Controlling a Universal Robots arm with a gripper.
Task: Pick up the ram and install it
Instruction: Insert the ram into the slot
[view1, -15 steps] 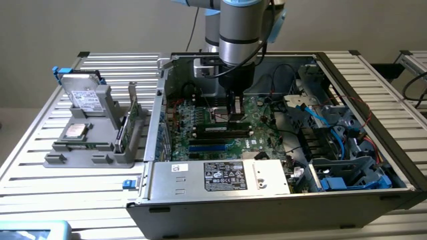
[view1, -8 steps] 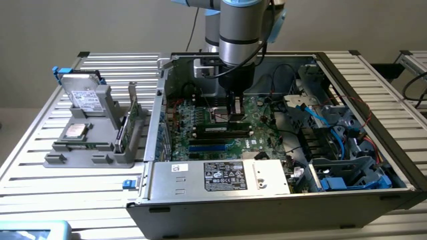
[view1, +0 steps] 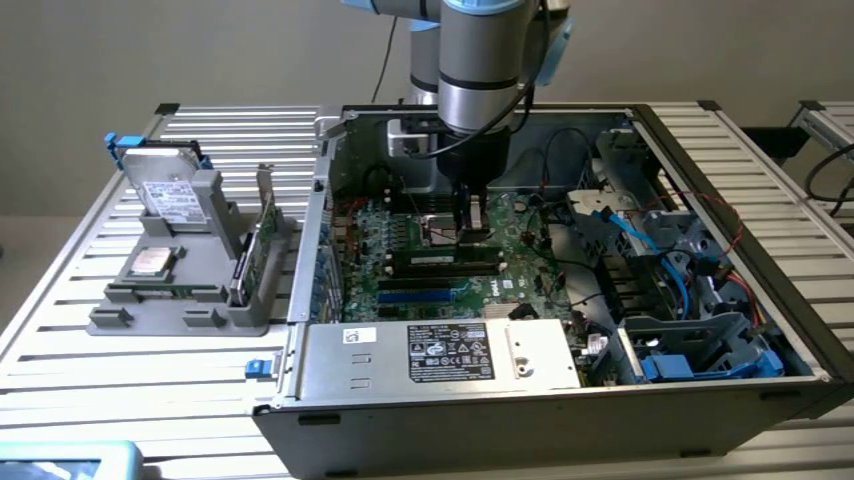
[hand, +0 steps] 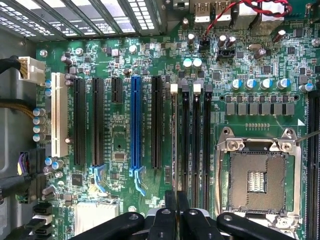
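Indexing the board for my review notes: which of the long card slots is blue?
The blue slot, flanked by a short black slot and a long black slot. There is also one white slot; the rest are black.

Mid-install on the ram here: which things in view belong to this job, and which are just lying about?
Job: pincer, lined up with the memory slots; motherboard.
Lying about: hard drive, processor chip and bracketed green card, all on the grey holder; empty processor socket; power supply.
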